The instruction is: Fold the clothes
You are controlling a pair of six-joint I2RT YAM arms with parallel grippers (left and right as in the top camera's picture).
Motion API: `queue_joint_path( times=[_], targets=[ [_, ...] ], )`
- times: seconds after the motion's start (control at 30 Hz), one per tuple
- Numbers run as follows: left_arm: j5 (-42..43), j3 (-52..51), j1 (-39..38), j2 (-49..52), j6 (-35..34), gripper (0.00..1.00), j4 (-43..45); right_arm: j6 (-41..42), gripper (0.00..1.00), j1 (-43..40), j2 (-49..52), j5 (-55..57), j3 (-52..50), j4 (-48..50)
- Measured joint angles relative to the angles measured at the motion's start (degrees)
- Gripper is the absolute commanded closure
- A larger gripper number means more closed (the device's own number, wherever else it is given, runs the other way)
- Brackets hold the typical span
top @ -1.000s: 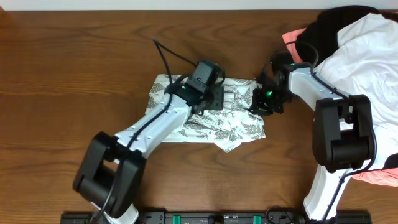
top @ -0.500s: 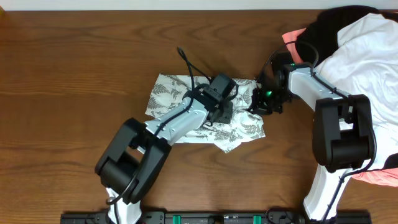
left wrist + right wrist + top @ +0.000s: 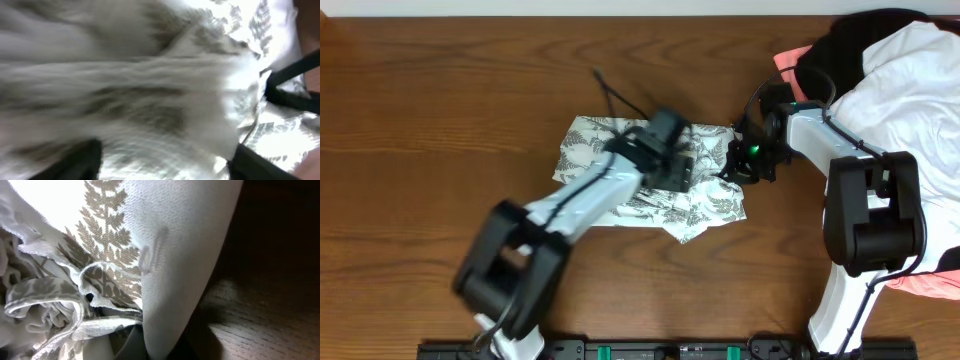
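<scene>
The clothes, a white garment printed with grey-green fern leaves, lie crumpled at the middle of the table. My left gripper is low over the garment's middle. In the left wrist view blurred fabric fills the frame, and the fingers stand wide apart with fabric between them. My right gripper is at the garment's right edge. In the right wrist view the fern fabric drapes close over the dark fingers, which look shut on its edge.
A pile of other garments lies at the back right: plain white, black and coral-pink. More coral-pink hangs at the right edge. The table is brown wood.
My left arm moved a little right over the garment, then shifted slightly back left; it is motion-blurred now. The right arm and gripper have not moved.
</scene>
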Motion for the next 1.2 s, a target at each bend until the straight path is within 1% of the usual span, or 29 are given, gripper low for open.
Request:
queue_joint_path(
  times=[0.17, 0.27, 0.4, 0.53, 0.63, 0.8, 0.93, 1.07, 1.2],
  targets=[
    [-0.98, 0.00, 8.90, -9.57, 1.51, 0.05, -6.01, -0.02, 0.99, 0.00, 0.02, -0.02, 0.00, 0.04],
    [-1.22, 0.02, 15.37, -12.57, 3.23, 0.04, -7.63, -0.02, 0.99, 0.00, 0.04, -0.04, 0.00, 0.04],
    [0.26, 0.02, 24.13, -12.17, 5.22, 0.04, -8.28, -0.02, 0.99, 0.00, 0.04, -0.04, 0.00, 0.04],
    [5.84, 0.02, 31.71, -9.60, 7.69, 0.04, -7.26, -0.04, 0.99, 0.00, 0.04, -0.04, 0.00, 0.04],
    [10.84, 0.00, 35.54, -5.95, 9.94, 0.04, -6.91, -0.04, 0.99, 0.00, 0.04, -0.04, 0.00, 0.02],
    [18.34, -0.09, 38.51, 0.72, 13.18, 0.04, -6.16, -0.07, 0.99, 0.00, 0.07, -0.09, 0.00, -0.20],
    [23.52, -0.17, 39.08, 4.57, 15.80, 0.04, -5.92, -0.20, 0.99, 0.00, 0.11, -0.22, 0.00, -0.31],
    [27.54, -0.28, 39.06, 6.36, 18.10, 0.04, -5.90, -0.20, 0.99, 0.00, 0.11, -0.22, 0.00, -0.31],
    [29.62, -0.26, 39.06, 8.17, 19.30, 0.04, -5.97, -0.20, 0.99, 0.00, 0.11, -0.24, 0.00, -0.31]
  ],
)
